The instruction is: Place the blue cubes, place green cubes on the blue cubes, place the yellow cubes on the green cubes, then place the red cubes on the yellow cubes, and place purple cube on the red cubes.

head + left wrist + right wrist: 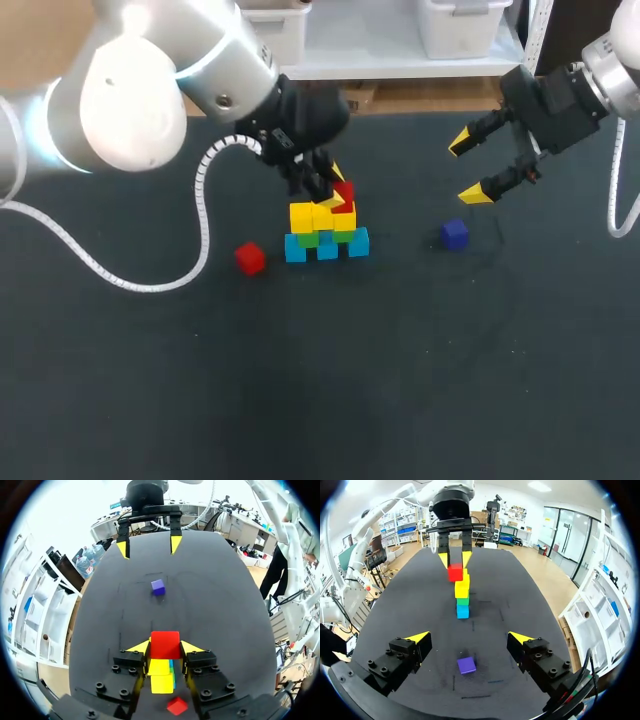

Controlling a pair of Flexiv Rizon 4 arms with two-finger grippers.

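A stack stands mid-table: blue cubes [327, 248] at the bottom, green cubes [309, 239] on them, yellow cubes [303, 216] on top. My left gripper [338, 190] is shut on a red cube [344, 191] right at the top of the yellow layer; in the left wrist view this red cube [165, 645] sits between the yellow tips, over the yellow cubes [161, 676]. A second red cube [250, 258] lies loose left of the stack. The purple cube [455, 234] lies to the right, under my open right gripper [468, 168], also seen as the purple cube [466, 665].
The dark table [400, 380] has free room along its front and left parts. The left arm's white coiled cable [150, 285] trails over the table to the left of the stack.
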